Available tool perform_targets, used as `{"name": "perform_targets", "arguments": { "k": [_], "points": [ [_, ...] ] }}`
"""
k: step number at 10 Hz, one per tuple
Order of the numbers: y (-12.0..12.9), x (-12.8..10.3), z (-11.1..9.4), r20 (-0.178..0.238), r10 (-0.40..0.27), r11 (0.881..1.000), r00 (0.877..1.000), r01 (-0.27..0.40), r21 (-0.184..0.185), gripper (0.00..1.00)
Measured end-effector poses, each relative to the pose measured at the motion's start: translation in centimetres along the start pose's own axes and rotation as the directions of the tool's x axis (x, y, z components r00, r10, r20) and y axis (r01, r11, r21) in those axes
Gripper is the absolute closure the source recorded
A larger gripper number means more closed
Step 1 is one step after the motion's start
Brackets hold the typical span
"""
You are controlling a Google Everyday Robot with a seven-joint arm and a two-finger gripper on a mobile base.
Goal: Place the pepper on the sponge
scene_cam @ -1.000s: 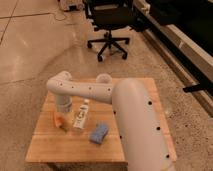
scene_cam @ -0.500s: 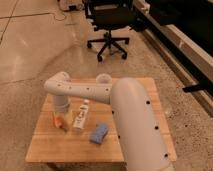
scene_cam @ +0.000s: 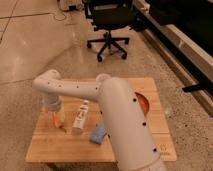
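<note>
The pepper [scene_cam: 57, 120], small and orange, lies at the left side of the wooden table [scene_cam: 50, 147], with its tip pointing toward the front. My gripper [scene_cam: 54, 114] hangs straight down from the wrist right over the pepper and covers its upper part. The light-blue sponge [scene_cam: 98, 133] lies flat on the table to the right of the pepper, about a hand's width away, just left of my big white arm [scene_cam: 125, 120].
A white bottle with a white label [scene_cam: 81, 117] lies between pepper and sponge. An orange bowl [scene_cam: 143, 103] peeks out behind the arm on the right. A black office chair [scene_cam: 107, 30] stands on the floor beyond the table.
The wrist and gripper have shifted a little to the left over the table's left side, and the orange pepper still shows under the gripper. Sponge and bottle have not moved.
</note>
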Motion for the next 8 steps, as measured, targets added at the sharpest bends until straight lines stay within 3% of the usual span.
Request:
{"name": "perform_targets", "arguments": {
  "k": [3,8],
  "points": [
    [-0.7,0.9,0.2,-0.010,-0.044,0.999,0.999,0.044,-0.033,0.35],
    [0.5,2.2,1.3,-0.006,-0.041,0.997,0.999,0.041,-0.065,0.35]
  ]
}}
